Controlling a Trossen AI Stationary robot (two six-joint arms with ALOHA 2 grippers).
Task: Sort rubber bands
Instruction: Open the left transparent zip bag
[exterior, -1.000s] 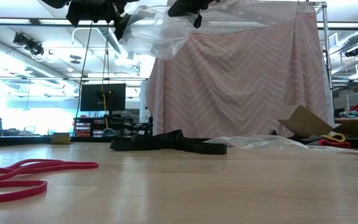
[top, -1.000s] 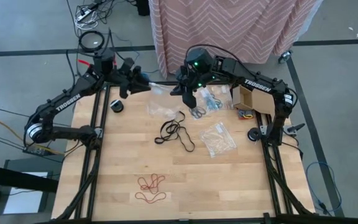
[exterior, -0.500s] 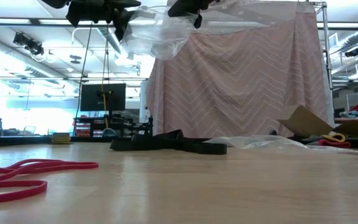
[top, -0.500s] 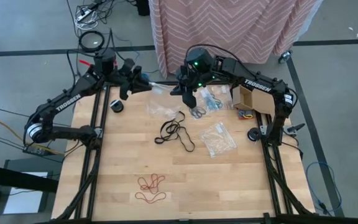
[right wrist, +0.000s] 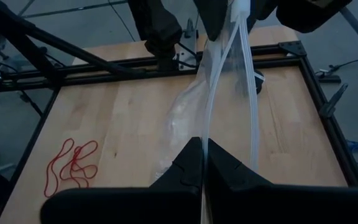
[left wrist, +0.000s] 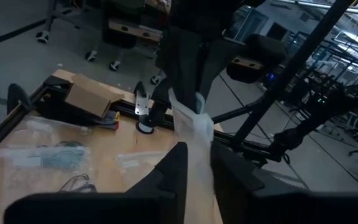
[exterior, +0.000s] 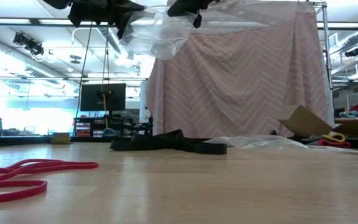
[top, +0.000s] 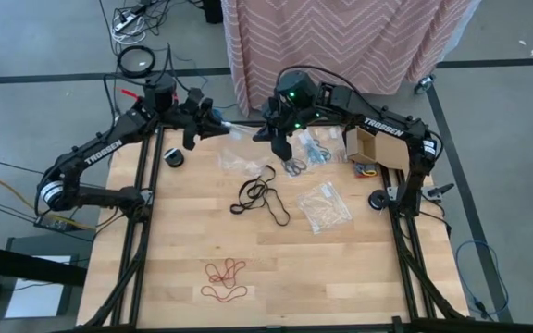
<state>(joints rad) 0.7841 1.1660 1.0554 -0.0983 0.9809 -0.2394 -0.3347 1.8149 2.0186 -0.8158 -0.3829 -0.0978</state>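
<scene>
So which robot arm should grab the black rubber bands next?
Probably the right one. Both arms hold the clear plastic bag up between them, so either must let go first, but the right fingers hang almost above the black rubber bands; the left fingers are farther off.

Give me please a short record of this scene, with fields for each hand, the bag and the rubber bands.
left hand: raised over the table's far edge, fingers closing on the clear bag
right hand: raised, shut on the same bag
clear bag: stretched in the air between both hands
black rubber bands: lying at table centre
red rubber bands: lying near the front edge
</scene>
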